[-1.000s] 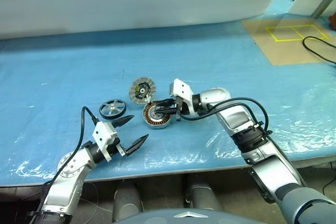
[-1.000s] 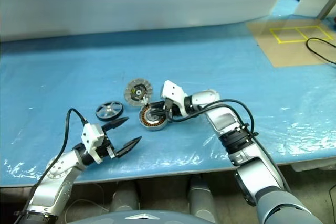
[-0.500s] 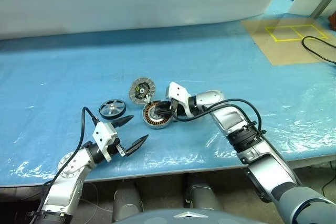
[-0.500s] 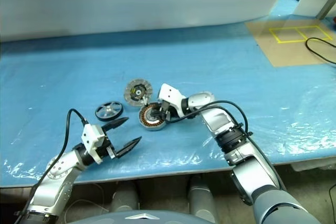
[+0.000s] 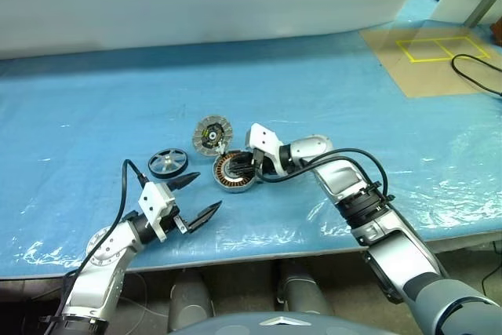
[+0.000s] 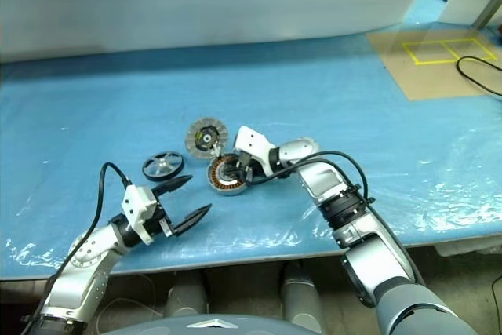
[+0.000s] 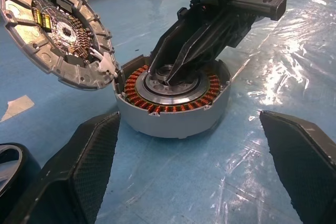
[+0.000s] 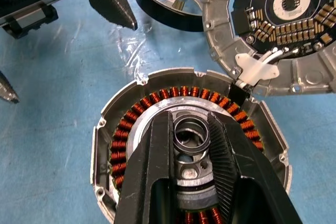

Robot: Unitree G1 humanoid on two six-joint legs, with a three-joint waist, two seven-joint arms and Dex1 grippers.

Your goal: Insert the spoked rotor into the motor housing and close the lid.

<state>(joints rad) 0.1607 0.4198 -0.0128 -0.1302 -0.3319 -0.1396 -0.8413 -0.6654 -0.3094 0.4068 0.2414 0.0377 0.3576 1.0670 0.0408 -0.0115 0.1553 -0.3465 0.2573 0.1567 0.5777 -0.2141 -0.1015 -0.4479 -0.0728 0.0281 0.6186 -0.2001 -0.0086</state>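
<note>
Motor housing [image 5: 234, 172] sits on the blue-covered bench [image 5: 329, 92], windings up. Right pincer [image 8: 191, 135] reaches into its centre, fingers clenched on the small metal ring at the hub. Lid [image 5: 212, 134] leans tilted against the housing's far rim, ribbed face showing. Spoked rotor [image 5: 168, 162] lies flat just beside, to the left. Left pincer [image 5: 194, 196] hovers near, fingers spread wide, grasping nothing.
</note>
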